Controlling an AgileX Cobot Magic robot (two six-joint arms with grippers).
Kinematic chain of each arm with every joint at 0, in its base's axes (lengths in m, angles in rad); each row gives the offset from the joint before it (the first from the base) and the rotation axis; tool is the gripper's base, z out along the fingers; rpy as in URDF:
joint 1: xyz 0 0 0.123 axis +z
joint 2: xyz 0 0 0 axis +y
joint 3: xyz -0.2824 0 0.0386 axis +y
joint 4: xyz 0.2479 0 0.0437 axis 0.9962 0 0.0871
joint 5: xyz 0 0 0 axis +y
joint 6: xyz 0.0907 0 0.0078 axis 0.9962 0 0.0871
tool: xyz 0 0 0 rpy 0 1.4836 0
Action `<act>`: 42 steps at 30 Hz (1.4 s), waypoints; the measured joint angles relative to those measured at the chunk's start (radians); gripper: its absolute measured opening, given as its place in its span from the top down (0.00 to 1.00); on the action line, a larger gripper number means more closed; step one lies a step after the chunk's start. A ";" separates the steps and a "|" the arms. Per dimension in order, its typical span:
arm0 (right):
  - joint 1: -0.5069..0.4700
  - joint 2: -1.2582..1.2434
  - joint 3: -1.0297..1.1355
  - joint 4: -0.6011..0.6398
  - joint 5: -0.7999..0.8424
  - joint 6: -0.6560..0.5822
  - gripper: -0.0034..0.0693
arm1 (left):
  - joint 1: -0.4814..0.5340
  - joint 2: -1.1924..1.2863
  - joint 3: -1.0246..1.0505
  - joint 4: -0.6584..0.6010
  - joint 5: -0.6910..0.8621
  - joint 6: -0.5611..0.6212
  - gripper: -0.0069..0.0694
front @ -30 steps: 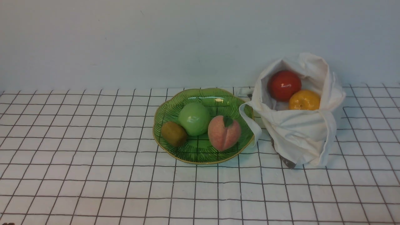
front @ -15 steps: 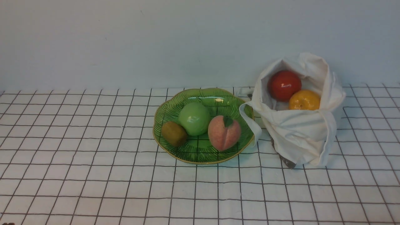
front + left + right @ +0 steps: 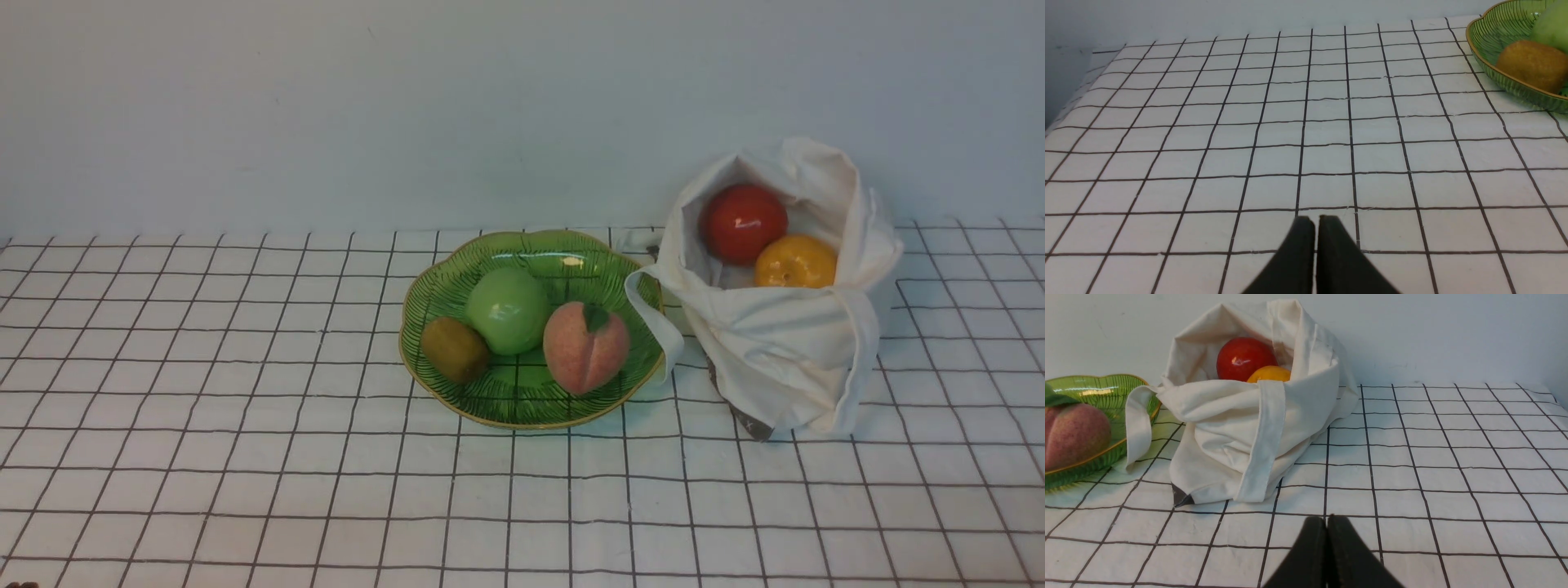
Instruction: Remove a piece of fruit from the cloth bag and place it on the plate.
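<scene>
The orange-yellow piece of fruit [image 3: 795,261] lies in the open off-white cloth bag [image 3: 775,343] at the right, beside a shiny red apple [image 3: 743,222]. In the right wrist view the fruit [image 3: 1269,374] peeks over the bag's [image 3: 1241,428] folded edge. The green plate [image 3: 522,404] stands left of the bag; one bag handle [image 3: 653,314] hangs over its rim. My right gripper [image 3: 1326,518] is shut and empty, low over the cloth, short of the bag. My left gripper [image 3: 1316,218] is shut and empty, far left of the plate [image 3: 1490,65]. Neither gripper shows in the front view.
The plate holds a green apple [image 3: 508,310], a brown kiwi [image 3: 454,349] and a fuzzy pink peach [image 3: 585,346]. A white checked cloth [image 3: 245,457] covers the table. A pale wall [image 3: 408,106] stands close behind the bag and plate.
</scene>
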State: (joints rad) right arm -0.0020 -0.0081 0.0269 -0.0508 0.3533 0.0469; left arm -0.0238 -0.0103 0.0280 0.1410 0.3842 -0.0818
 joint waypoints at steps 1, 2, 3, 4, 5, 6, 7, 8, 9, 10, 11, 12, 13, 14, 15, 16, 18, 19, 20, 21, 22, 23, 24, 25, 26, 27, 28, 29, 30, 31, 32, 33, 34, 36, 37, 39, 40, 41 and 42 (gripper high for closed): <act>0.000 0.000 0.000 0.000 0.000 0.000 0.97 | 0.000 0.000 0.000 0.000 0.000 0.000 0.92; 0.000 0.000 0.000 0.000 0.000 0.000 0.97 | 0.000 0.000 0.000 0.000 0.000 0.000 0.92; 0.000 0.000 0.000 0.000 0.000 0.000 0.97 | 0.000 0.000 0.000 0.000 0.000 0.000 0.92; 0.000 0.000 0.000 0.000 0.000 0.000 0.97 | 0.000 0.000 0.000 0.000 0.000 0.000 0.92; 0.000 0.000 0.000 0.000 0.000 0.000 0.97 | 0.000 0.000 0.000 0.000 0.000 0.000 0.92; 0.000 0.000 0.000 0.000 0.000 0.000 0.97 | 0.000 0.000 0.000 0.000 0.000 0.000 0.92; 0.000 0.000 0.000 0.000 0.000 0.000 0.97 | 0.000 0.000 0.000 0.000 0.000 0.000 0.92; 0.000 0.000 0.000 0.000 0.000 0.000 0.97 | 0.000 0.000 0.000 0.000 0.000 0.000 0.92; 0.000 0.000 0.000 0.000 0.000 0.000 0.97 | 0.000 0.000 0.000 0.000 0.000 0.000 0.92; 0.000 0.000 0.000 0.000 0.000 0.000 0.97 | 0.000 0.000 0.000 0.000 0.000 0.000 0.92; 0.000 0.000 0.000 0.000 0.000 0.000 0.97 | 0.000 0.000 0.000 0.000 0.000 0.000 0.92; 0.000 0.000 0.000 0.000 0.000 0.000 0.97 | 0.000 0.000 0.000 0.000 0.000 0.000 0.92; 0.000 0.000 0.000 0.000 0.000 0.000 0.97 | 0.000 0.000 0.000 0.000 0.000 0.000 0.92; 0.000 0.000 0.000 0.000 0.000 0.000 0.97 | 0.000 0.000 0.000 0.000 0.000 0.000 0.92; 0.000 0.000 0.000 0.000 0.000 0.000 0.97 | 0.000 0.000 0.000 0.000 0.000 0.000 0.92; 0.000 0.000 0.000 0.000 0.000 0.000 0.97 | 0.000 0.000 0.000 0.000 0.000 0.000 0.92; 0.000 0.000 0.000 0.000 0.000 0.000 0.97 | 0.000 0.000 0.000 0.000 0.000 0.000 0.92; 0.000 0.000 0.000 0.000 0.000 0.000 0.97 | 0.000 0.000 0.000 0.000 0.000 0.000 0.92; 0.000 0.000 0.000 0.000 0.000 0.000 0.97 | 0.000 0.000 0.000 0.000 0.000 0.000 0.92; 0.000 0.000 0.000 0.000 0.000 0.000 0.97 | 0.000 0.000 0.000 0.000 0.000 0.000 0.92; 0.000 0.000 0.000 0.000 0.000 0.000 0.97 | 0.000 0.000 0.000 0.000 0.000 0.000 0.92; 0.000 0.000 0.000 -0.008 0.000 0.000 0.97 | 0.000 0.000 0.000 0.000 0.000 0.000 0.92; 0.000 0.000 0.000 -0.022 0.002 0.000 0.97 | 0.000 0.000 0.000 0.000 0.000 0.000 0.92; 0.000 0.000 0.000 -0.035 0.002 0.000 0.97 | 0.000 0.000 0.000 0.000 0.000 0.000 0.92; 0.000 0.000 0.000 -0.049 0.003 0.000 0.97 | 0.000 0.000 0.000 0.000 0.000 0.000 0.92; 0.000 0.000 0.000 -0.063 0.003 0.000 0.97 | 0.000 0.000 0.000 0.000 0.000 0.000 0.92; 0.000 0.000 0.000 -0.079 0.004 0.000 0.97 | 0.000 0.000 0.000 0.000 0.000 0.000 0.92; 0.000 0.000 0.000 -0.093 0.004 0.000 0.97 | 0.000 0.000 0.000 0.000 0.000 0.000 0.92; 0.000 0.000 0.000 -0.101 0.004 0.000 0.97 | 0.000 0.000 0.000 0.000 0.000 0.000 0.92; 0.000 0.000 0.000 -0.108 0.005 -0.001 0.97 | 0.000 0.000 0.000 0.000 0.000 0.000 0.92; 0.000 0.000 0.000 -0.115 0.005 -0.001 0.97 | 0.000 0.000 0.000 0.000 0.000 0.000 0.92; 0.000 0.000 0.000 -0.120 0.006 -0.001 0.97 | 0.000 0.000 0.000 0.000 0.000 0.000 0.92; 0.000 0.000 0.000 -0.127 0.006 0.006 0.97 | 0.000 0.000 0.000 0.000 0.000 0.000 0.92; 0.000 0.000 0.000 -0.108 -0.005 0.043 0.97 | 0.000 0.000 0.000 0.000 0.000 0.000 0.92; 0.000 0.000 0.000 -0.087 -0.015 0.065 0.97 | 0.000 0.000 0.000 0.000 0.000 0.000 0.92; 0.000 0.000 0.003 0.071 -0.063 0.193 0.97 | 0.000 0.000 0.000 0.000 0.000 0.000 0.92; 0.000 0.000 0.003 0.166 -0.098 0.265 0.97 | 0.000 0.000 0.000 0.000 0.000 0.000 0.92; 0.000 0.000 0.003 0.264 -0.132 0.336 0.97 | 0.000 0.000 0.000 0.000 0.000 0.000 0.92; 0.000 0.000 0.003 0.354 -0.168 0.397 0.97 | 0.000 0.000 0.000 0.000 0.000 0.000 0.92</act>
State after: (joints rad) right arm -0.0020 -0.0081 0.0300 0.3035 0.1848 0.4442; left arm -0.0238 -0.0103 0.0280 0.1410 0.3842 -0.0818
